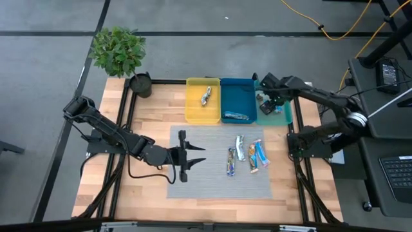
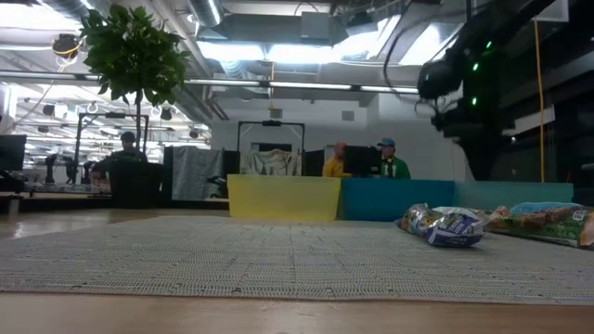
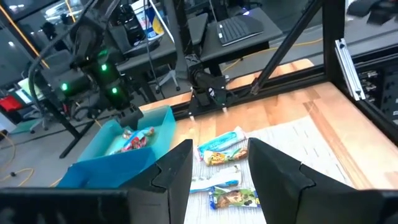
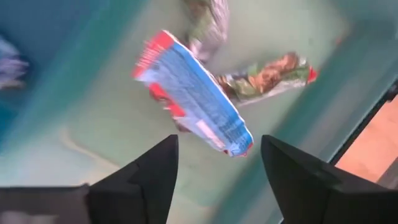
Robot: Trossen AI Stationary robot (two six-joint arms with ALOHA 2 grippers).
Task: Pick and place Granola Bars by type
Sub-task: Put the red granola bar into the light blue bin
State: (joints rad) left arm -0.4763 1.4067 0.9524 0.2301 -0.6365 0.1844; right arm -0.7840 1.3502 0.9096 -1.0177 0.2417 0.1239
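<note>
Several granola bars [image 1: 244, 154] lie on the grey mat [image 1: 193, 187], also seen in the low view as bars [image 2: 445, 225]. A silver bar [image 1: 206, 95] lies in the yellow tray [image 1: 193, 109], and a blue-white bar [image 1: 237, 116] in the blue tray [image 1: 248, 90]. My right gripper [image 1: 269, 103] hangs open over the teal tray [image 1: 286, 116]. In its wrist view a blue-and-red bar [image 4: 196, 96] shows just beyond the open gripper [image 4: 217, 146], touching neither finger, with a red-green bar [image 4: 267, 74] behind it. My left gripper [image 1: 201, 155] waits open over the mat, left of the bars [image 3: 221, 149].
A potted plant [image 1: 119, 51] stands at the table's far left corner. A black frame [image 1: 129, 129] edges the table. Bare mat lies near and left of the bars. People [image 2: 380, 158] stand in the room beyond.
</note>
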